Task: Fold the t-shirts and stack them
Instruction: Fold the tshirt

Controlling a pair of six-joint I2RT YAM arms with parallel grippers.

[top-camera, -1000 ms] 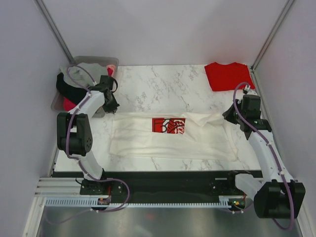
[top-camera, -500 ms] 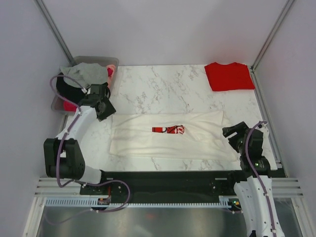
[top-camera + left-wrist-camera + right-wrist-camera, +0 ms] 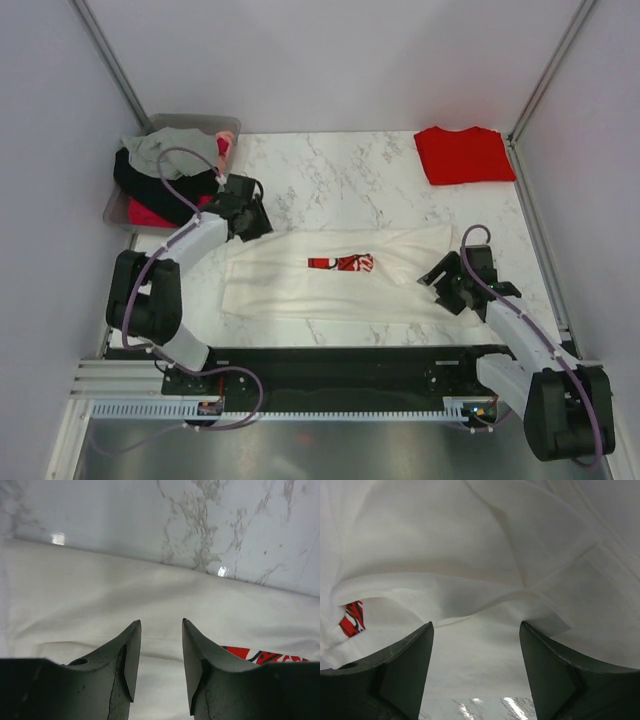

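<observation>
cream-white t-shirt (image 3: 330,288) lies flat on the near middle of the marble table (image 3: 330,185), folded into a wide band. long axis runs left to right. neck end: cannot tell. far edge is doubled over, so only a thin strip of red print (image 3: 340,263) shows. right end is rumpled into a loose ridge. red t-shirt (image 3: 463,155) is folded near-square at the far right corner, well apart. left gripper (image 3: 161,622) is over the band's far left corner, jaws apart, nothing between. right gripper (image 3: 476,625) is at the rumpled end, jaws wide, nothing held.
</observation>
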